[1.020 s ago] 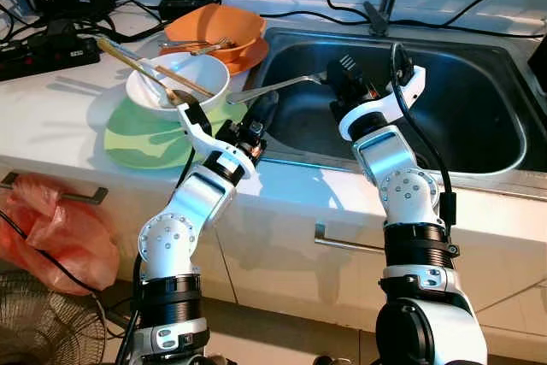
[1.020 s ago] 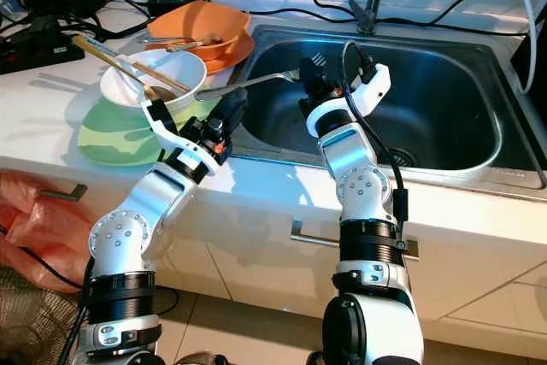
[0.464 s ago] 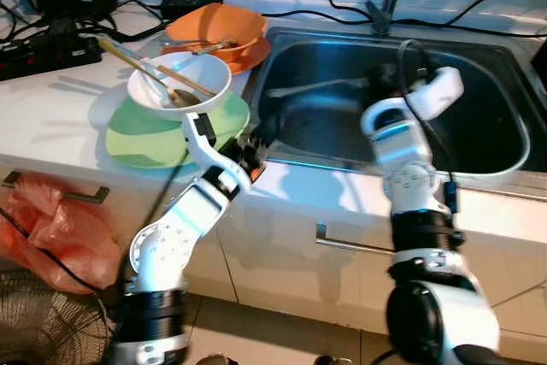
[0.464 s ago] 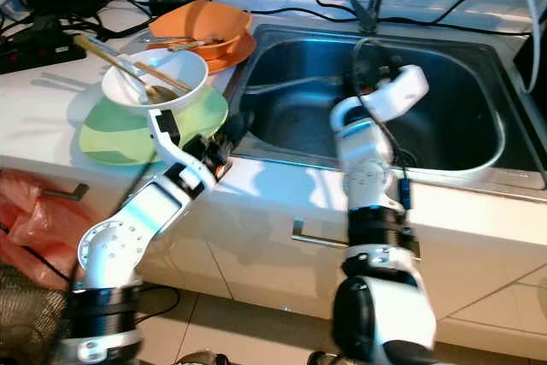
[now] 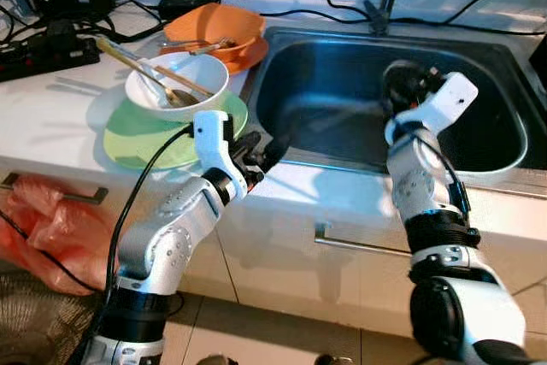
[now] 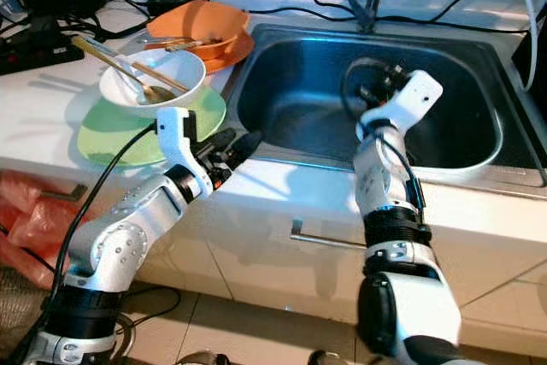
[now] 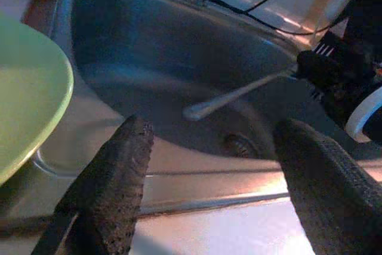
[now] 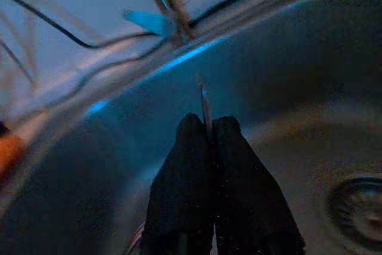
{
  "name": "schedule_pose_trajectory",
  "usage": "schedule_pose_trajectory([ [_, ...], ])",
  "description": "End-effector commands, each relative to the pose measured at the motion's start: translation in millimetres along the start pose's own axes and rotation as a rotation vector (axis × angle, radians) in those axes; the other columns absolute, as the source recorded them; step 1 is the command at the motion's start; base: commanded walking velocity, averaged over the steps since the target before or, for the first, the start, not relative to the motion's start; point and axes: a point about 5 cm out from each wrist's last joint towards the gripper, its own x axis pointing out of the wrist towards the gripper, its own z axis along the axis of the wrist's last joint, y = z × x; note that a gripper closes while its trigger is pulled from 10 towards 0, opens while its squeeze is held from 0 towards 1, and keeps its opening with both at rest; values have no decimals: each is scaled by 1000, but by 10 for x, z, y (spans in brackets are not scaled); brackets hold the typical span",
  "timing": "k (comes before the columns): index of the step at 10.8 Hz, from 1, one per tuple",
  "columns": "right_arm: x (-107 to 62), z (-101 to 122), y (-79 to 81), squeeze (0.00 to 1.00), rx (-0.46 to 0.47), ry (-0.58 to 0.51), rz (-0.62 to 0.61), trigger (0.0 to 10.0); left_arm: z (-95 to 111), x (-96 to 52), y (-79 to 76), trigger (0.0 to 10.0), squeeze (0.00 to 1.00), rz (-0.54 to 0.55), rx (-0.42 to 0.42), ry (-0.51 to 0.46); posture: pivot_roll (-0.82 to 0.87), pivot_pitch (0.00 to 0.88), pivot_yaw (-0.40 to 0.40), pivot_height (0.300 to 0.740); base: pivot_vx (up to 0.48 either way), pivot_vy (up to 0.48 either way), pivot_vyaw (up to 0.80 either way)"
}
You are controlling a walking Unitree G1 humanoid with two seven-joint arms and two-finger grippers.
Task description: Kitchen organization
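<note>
The right gripper (image 8: 209, 126) is positioned inside the stainless steel sink (image 5: 479, 164), above the basin floor. Its two black fingers are clamped together on a thin metal utensil — a fork (image 7: 239, 92) by the look of the tines beside the gripper in the left wrist view. The fork's handle extends out from the gripper toward the left side of the basin, with its free end suspended over the sink floor near the drain (image 7: 240, 144).

The left gripper (image 7: 209, 165) is located at the front left corner of the sink, over the rim, with its fingers spread wide and nothing between them. It points across the basin toward the fork.

Adjacent items on the white counter (image 5: 51, 117), to the left of the sink:
- A green plate (image 5: 141, 138), just beside the sink edge and the left arm.
- A white bowl (image 5: 177, 85) resting on the green plate, containing chopsticks (image 5: 128, 55) and a spoon (image 5: 175, 97).
- An orange bowl (image 5: 214, 27) behind the white bowl, holding more cutlery.
- Black power strips and cables (image 5: 51, 36) at the back left of the counter — further cables run along the wall behind the sink.

A red plastic bag (image 5: 47, 228) hangs below the counter at the left.
</note>
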Motion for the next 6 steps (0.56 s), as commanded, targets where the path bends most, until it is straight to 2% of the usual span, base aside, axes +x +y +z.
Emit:
schedule_pose_trajectory([
  [1, 18, -13, -15, 0, -62, -4, -13, 0, 64, 9, -51, 10000, 1000, -24, 66, -22, 124, 100, 61, 740, 0, 0, 0],
  [2, 41, -40, -58, 0, -103, 12, -35, 2078, 55, 13, -45, 10000, 1000, -21, 92, -20, 129, 98, 62, 740, 0, 0, 0],
  [3, 64, -57, -87, 0, -128, 32, -35, 10000, 52, 9, -32, 10000, 965, -16, 118, -20, 138, 96, 62, 740, 0, 0, 0],
  [4, 76, -66, -107, 0, -140, 47, -36, 10000, 50, 6, -24, 10000, 733, -14, 129, -17, 140, 97, 64, 740, 0, 0, 0],
  [5, 96, -72, -149, 0, -163, 65, -41, 10000, 53, 4, -20, 10000, 671, -18, 144, -19, 142, 96, 64, 740, 0, 0, 0],
  [6, 115, -64, -153, 0, -167, 80, -18, 10000, 59, 2, -16, 10000, 420, -19, 152, -21, 147, 94, 65, 740, 0, 0, 0],
])
